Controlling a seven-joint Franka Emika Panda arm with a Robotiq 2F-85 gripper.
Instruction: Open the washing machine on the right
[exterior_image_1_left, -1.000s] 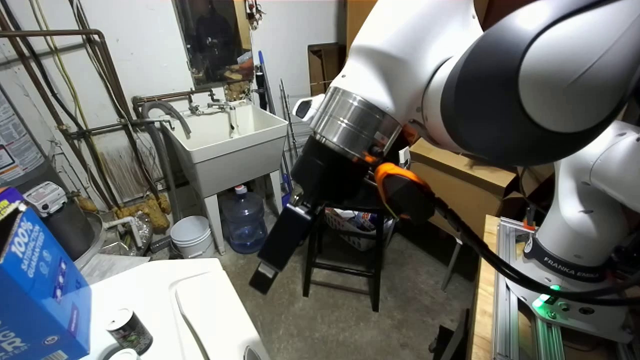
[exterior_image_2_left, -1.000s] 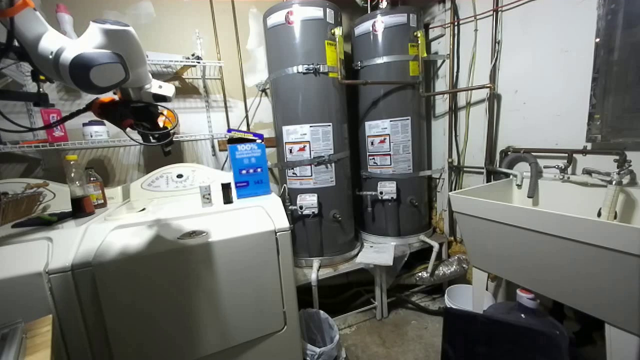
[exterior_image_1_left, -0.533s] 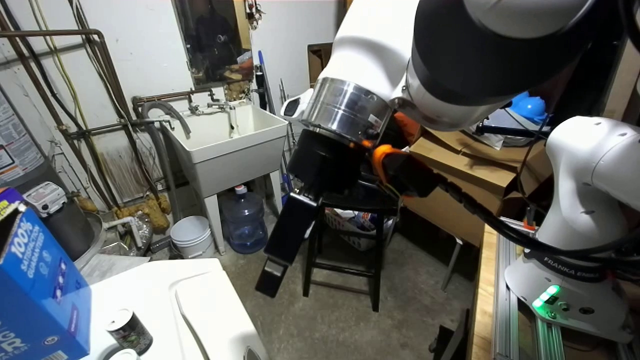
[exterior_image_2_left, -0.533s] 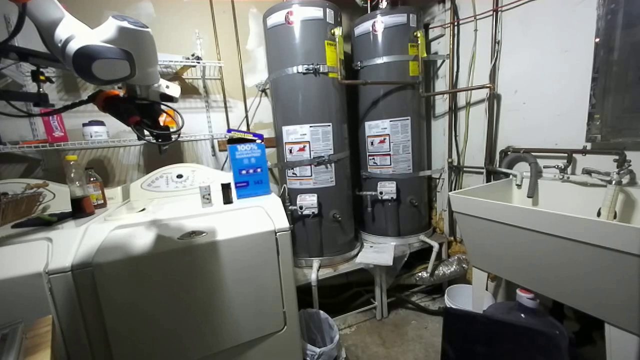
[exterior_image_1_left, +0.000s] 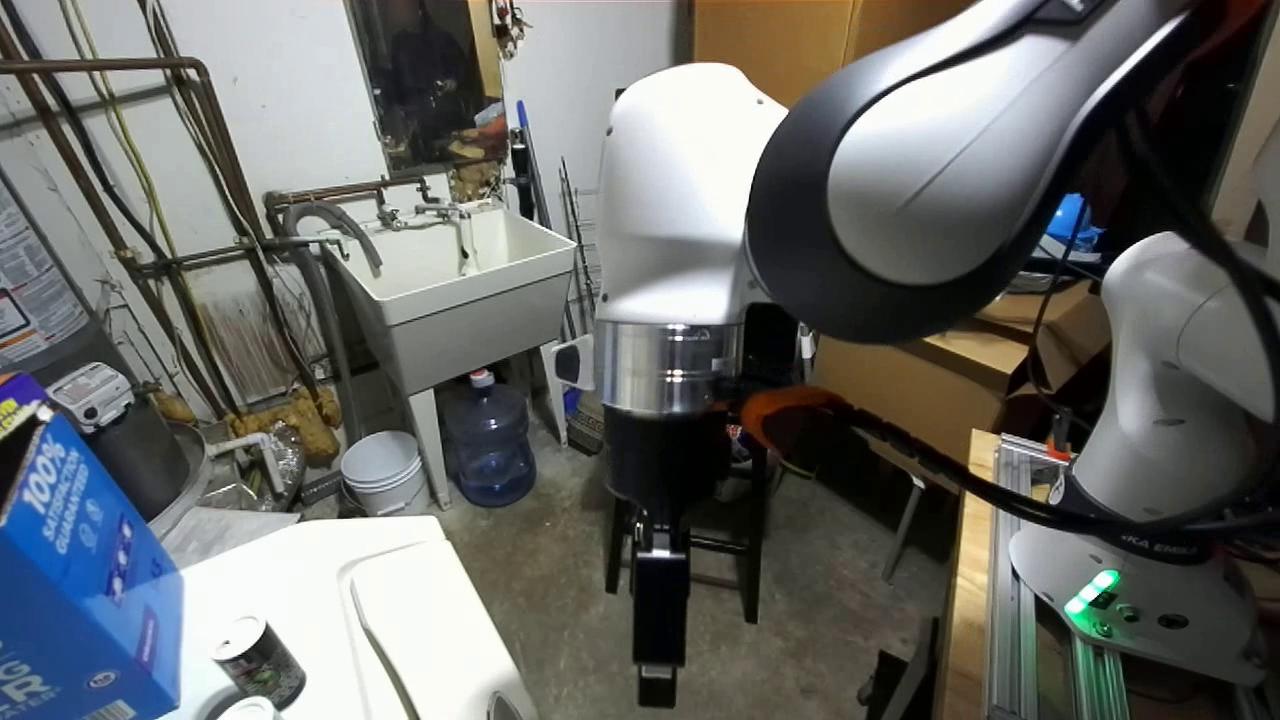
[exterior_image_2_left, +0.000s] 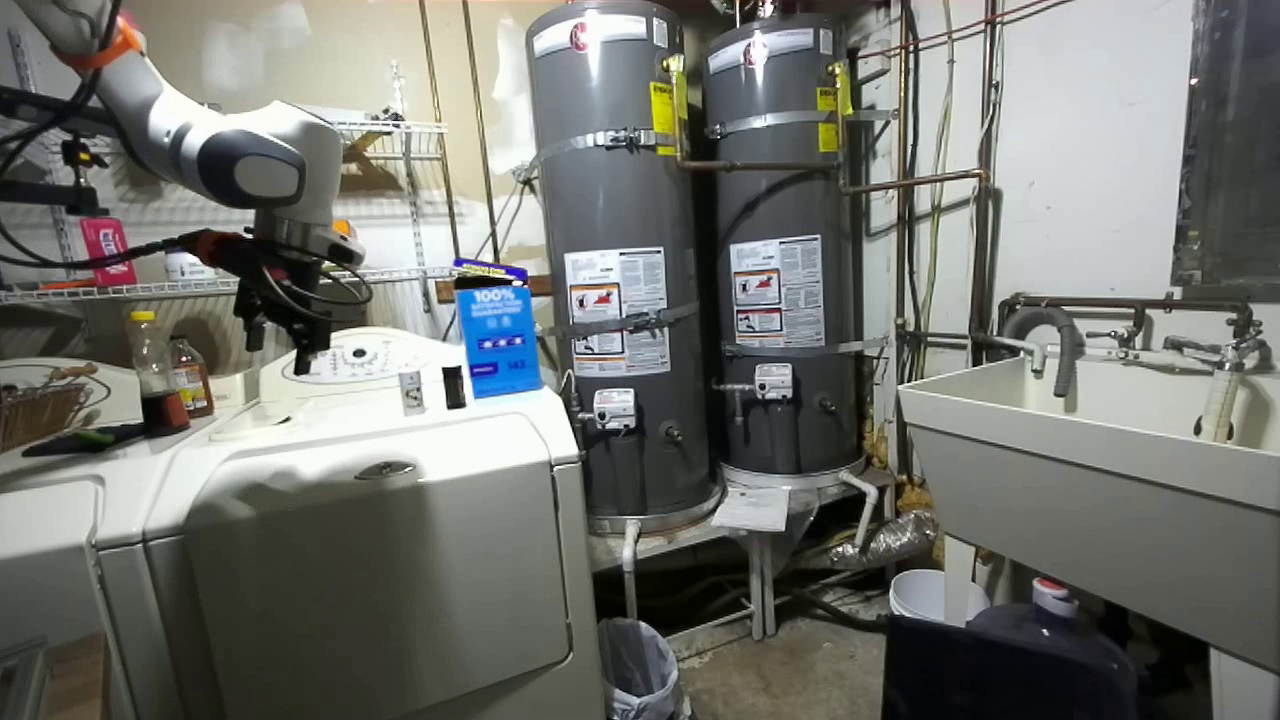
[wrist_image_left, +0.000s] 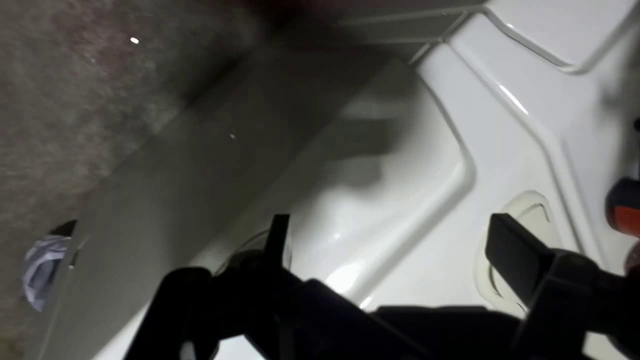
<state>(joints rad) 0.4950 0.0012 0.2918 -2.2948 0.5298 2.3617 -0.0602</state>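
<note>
"100% SATISFACTION GUARANTEED" on the blue box (exterior_image_2_left: 498, 350)
Below, "143"; at right in an exterior view, partial "KA EM…" on the arm's base (exterior_image_1_left: 1150, 592); labels (exterior_image_2_left: 614, 340) on the far water heaters (exterior_image_2_left: 612, 215) too small.

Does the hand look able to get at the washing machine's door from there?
Probably yes: the hand is open, and the wrist view shows nothing between it and the door. The blue box stands off to one side.

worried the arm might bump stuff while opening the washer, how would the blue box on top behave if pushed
The blue box looks like cardboard, so its sides may give. Taller than wide, it could tip. Its lid seems raised, so anything inside might spill.
</note>
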